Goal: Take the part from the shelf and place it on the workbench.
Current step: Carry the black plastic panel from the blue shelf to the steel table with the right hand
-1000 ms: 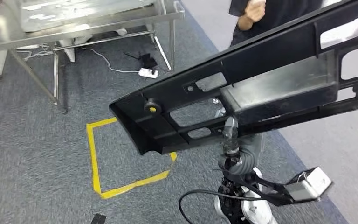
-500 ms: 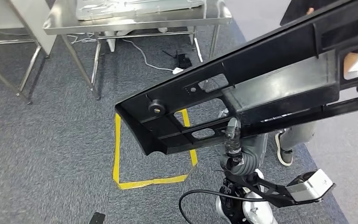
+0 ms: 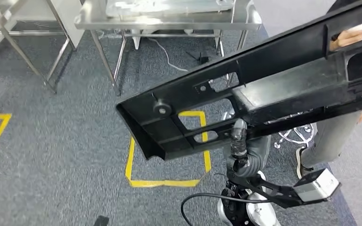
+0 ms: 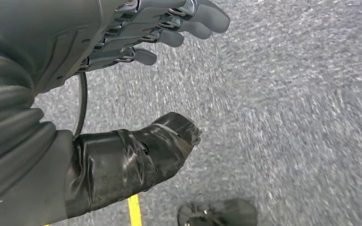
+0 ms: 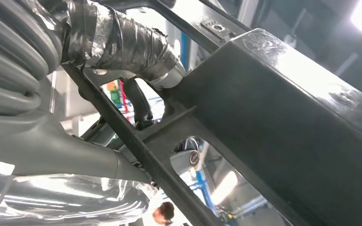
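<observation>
The long black plastic part [image 3: 264,89] is hanging in the air in front of the robot, slanting from its blunt near end low at the middle of the head view up toward the far right edge. It is a moulded frame with several cut-out windows, a round knob near the low end and a boxy block in its middle. The right hand [image 3: 241,146] is gripping it from below: in the head view a tape-wrapped thumb is pressing up against the lower rail just beside the block, and in the right wrist view the same taped thumb [image 5: 122,40] is lying against the part [image 5: 283,122] where a rail meets the block. The other fingers of that hand are hidden behind the frame, so how they are lying cannot be told.

The left hand [image 4: 136,89] is hanging over the carpet with nothing in it, its dark fingers [image 4: 169,23] lying loosely side by side and well apart from the taped thumb.

Below the part, grey carpet [image 3: 52,165] is covering the floor, with a square of yellow tape [image 3: 167,181] lying partly under the part's low end. Farther off, a steel counter [image 3: 169,21] is standing on thin legs, well apart from the part. A person [image 3: 327,136] is standing at the right, mostly hidden behind the part.
</observation>
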